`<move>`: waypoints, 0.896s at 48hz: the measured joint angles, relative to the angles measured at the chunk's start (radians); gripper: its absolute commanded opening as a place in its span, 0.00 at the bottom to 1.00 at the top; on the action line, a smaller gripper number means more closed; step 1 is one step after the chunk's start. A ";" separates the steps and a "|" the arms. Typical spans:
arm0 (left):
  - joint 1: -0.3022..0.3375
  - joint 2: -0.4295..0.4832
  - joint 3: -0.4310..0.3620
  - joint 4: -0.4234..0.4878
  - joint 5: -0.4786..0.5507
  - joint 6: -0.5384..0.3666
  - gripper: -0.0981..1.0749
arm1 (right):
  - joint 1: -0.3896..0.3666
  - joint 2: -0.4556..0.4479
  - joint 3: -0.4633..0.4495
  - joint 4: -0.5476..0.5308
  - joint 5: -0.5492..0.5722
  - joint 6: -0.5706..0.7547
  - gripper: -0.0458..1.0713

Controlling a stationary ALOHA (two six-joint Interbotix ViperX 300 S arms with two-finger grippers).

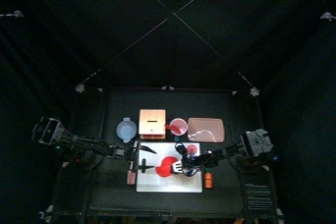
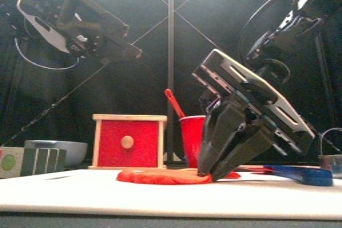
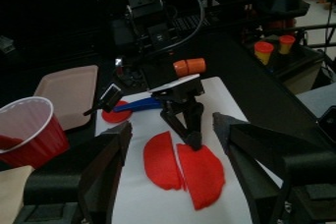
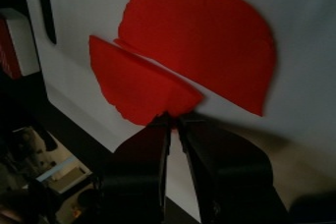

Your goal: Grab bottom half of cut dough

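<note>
though flat, matte red half-disc of dough [image 4: 141, 85]

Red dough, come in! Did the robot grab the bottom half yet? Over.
Left gripper open, hovering clear. Right gripper down at the bottom half of cut dough, grip not confirmed. Nothing in the way.

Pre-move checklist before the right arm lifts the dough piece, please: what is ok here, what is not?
1. Cut complete: ok. A gap separates the bottom half of cut dough from the other half.
2. Right gripper on target: ok, at that half's corner beside the cut.
3. Other half untouched: cannot tell, the tips sit very near the cut.
4. Left gripper out of the way: ok, open and hovering above.
5. Red cup clear: ok, standing off the white sheet.
</note>
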 measured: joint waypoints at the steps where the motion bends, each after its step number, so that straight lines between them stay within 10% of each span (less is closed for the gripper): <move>1: 0.000 0.000 0.000 0.000 -0.002 0.000 0.92 | 0.000 -0.002 -0.003 -0.005 0.005 0.000 0.55; 43: -0.002 0.000 0.000 -0.044 0.000 -0.002 0.92 | -0.021 -0.290 -0.005 -0.304 0.166 0.003 0.56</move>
